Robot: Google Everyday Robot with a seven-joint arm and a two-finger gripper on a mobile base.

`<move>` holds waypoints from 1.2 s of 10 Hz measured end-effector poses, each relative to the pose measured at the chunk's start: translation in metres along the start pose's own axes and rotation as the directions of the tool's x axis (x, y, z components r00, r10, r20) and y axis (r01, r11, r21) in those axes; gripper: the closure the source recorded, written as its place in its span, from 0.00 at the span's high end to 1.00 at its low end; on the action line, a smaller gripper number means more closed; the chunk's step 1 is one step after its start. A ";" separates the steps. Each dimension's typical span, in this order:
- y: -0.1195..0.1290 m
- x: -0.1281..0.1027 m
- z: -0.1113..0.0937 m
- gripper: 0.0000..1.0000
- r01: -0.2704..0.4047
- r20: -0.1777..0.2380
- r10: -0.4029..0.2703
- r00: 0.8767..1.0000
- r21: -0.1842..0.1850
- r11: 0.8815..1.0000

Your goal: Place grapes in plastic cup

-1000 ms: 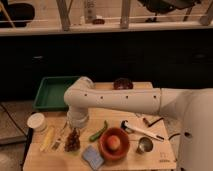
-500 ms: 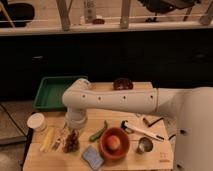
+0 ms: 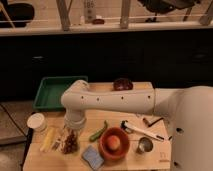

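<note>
One camera view: small knobbly bunch of dark reddish-purple grapes near the wooden table front-left, between yellow item and green vegetable, directly below the gripper, closed tight, hold on anything not discernible.

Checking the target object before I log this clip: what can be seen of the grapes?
The grapes are a small, lumpy, dark reddish-purple bunch, low at the front left of the wooden table, just right of a pale yellow item. The gripper, shut, hangs directly over them from the white arm; whether it grips them cannot be told.
</note>
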 end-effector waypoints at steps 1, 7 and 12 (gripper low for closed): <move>0.000 0.000 0.001 0.01 0.000 0.002 0.000 1.000 0.000 1.000; -0.001 -0.001 0.008 0.01 0.013 0.014 -0.013 1.000 -0.002 1.000; -0.004 -0.003 0.012 0.01 0.027 0.022 -0.026 0.999 -0.004 1.000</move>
